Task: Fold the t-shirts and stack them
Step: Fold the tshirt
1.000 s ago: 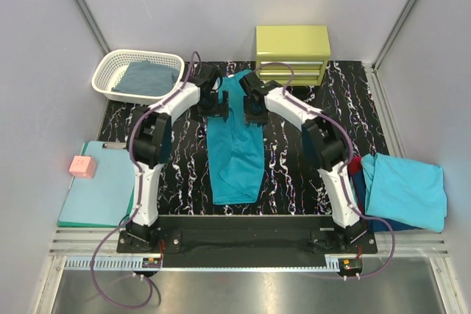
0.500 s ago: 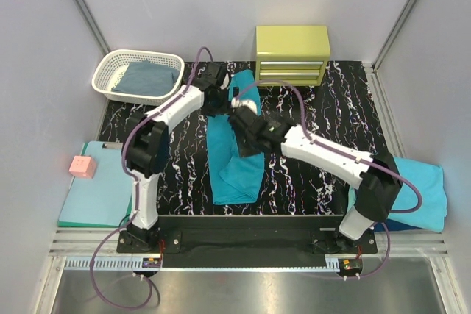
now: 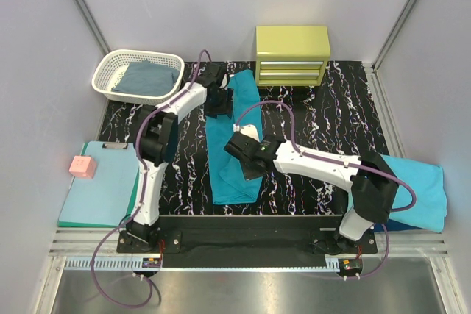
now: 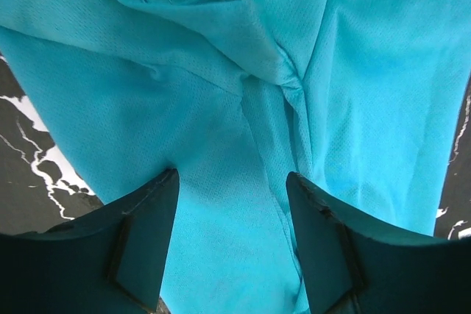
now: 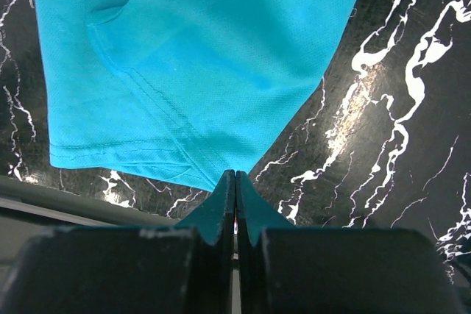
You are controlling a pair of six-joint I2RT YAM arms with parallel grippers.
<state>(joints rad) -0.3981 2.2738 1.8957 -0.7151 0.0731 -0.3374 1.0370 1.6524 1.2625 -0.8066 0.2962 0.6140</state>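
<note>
The teal t-shirt (image 3: 231, 134) lies folded into a long strip down the middle of the black marbled mat (image 3: 309, 115). My left gripper (image 3: 219, 102) hovers over its far end. In the left wrist view this gripper (image 4: 232, 211) is open, with wrinkled teal cloth (image 4: 221, 71) under the gap. My right gripper (image 3: 249, 167) sits at the strip's near right edge. In the right wrist view it (image 5: 235, 176) is shut, its tips at the hemmed corner of the shirt (image 5: 199, 42), and no cloth shows between them.
A light turquoise t-shirt (image 3: 406, 189) lies on red (image 3: 355, 165) and dark blue (image 3: 390, 224) ones at the right. At the far side stand a white basket (image 3: 110, 64) with grey-blue cloth and a yellow-green drawer chest (image 3: 292, 54). Left: a mint clipboard (image 3: 99, 189) with a pink cube (image 3: 82, 166).
My right arm swung from the shirt's far end down to its near right edge, and its jaws shut. The left gripper stayed at the far end while its jaws narrowed.
</note>
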